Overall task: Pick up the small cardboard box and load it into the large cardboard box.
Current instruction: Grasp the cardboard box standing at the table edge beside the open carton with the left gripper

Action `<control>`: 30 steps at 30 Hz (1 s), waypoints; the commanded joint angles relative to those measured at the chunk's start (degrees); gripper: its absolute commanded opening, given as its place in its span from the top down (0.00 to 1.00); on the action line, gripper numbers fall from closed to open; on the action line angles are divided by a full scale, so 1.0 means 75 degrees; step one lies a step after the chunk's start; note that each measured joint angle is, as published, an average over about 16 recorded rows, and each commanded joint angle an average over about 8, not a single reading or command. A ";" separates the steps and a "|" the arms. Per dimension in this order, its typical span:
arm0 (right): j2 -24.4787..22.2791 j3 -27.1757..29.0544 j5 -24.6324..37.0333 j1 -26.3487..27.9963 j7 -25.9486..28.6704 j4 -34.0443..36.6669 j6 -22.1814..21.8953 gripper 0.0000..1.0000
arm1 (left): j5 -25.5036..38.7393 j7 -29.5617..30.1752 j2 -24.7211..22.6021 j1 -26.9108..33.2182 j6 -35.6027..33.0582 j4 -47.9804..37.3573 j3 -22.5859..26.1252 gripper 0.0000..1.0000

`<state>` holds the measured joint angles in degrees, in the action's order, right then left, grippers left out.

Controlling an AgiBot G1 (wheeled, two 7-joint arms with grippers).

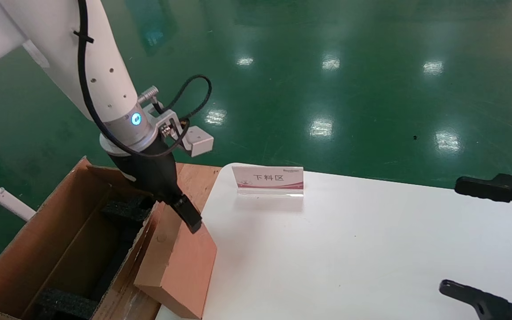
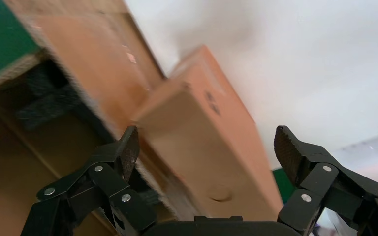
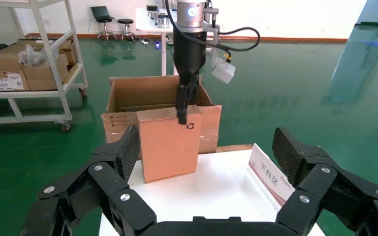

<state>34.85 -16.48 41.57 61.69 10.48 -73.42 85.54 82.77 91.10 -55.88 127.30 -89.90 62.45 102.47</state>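
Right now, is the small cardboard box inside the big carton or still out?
Out. The small cardboard box stands on the table edge beside the large cardboard box.

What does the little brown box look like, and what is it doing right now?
The small cardboard box is flat, plain brown cardboard with paler narrow edges and a tiny black recycling mark near one top corner. It stands on end at the edge of the white table, tilted, leaning against the side of the large cardboard box. The left gripper is at its top edge; its fingers look spread in the left wrist view, so a firm hold cannot be confirmed.
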 commanded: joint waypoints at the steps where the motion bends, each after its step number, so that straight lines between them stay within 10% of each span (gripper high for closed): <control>1: 0.0000 -0.0001 -0.0001 0.0000 -0.0001 0.0000 0.0000 0.00 | -0.0132 0.0089 -0.0019 0.0032 -0.0033 0.0101 0.0081 0.00; 30: -0.0006 -0.0015 -0.0010 0.0003 -0.0008 0.0000 -0.0007 0.00 | -0.0395 0.0657 -0.0330 0.0348 0.0115 0.0034 0.0882 0.00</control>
<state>34.81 -16.59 41.50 61.72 10.42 -73.42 85.49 79.72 95.96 -58.58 129.91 -89.19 62.35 109.25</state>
